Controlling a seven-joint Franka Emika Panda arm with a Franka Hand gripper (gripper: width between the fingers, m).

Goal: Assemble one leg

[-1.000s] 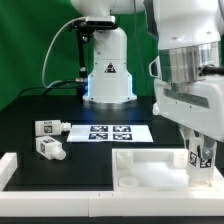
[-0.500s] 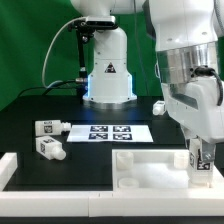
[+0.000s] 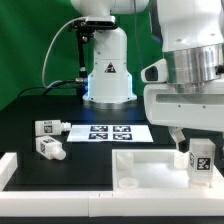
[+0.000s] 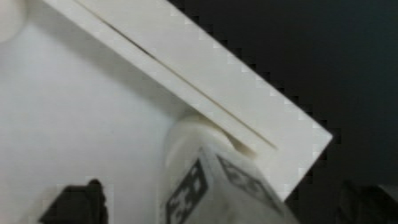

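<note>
My gripper [image 3: 197,158] is at the exterior view's right, open around a leg [image 3: 201,160], a small white peg whose marker tag faces the camera. The leg stands upright at the right corner of the large flat white panel [image 3: 145,172]. In the wrist view the leg [image 4: 222,185] stands between my dark fingertips [image 4: 79,203] at the corner of the panel [image 4: 89,110]. Whether the leg sits in a socket is hidden. Two more legs [image 3: 47,127] [image 3: 50,148] lie at the left.
The marker board [image 3: 112,132] lies on the black table between the loose legs and the panel. The white robot base [image 3: 108,70] stands behind it. A white rim [image 3: 60,190] runs along the table's front and left.
My wrist has turned and my gripper has opened, letting go of the leg.
</note>
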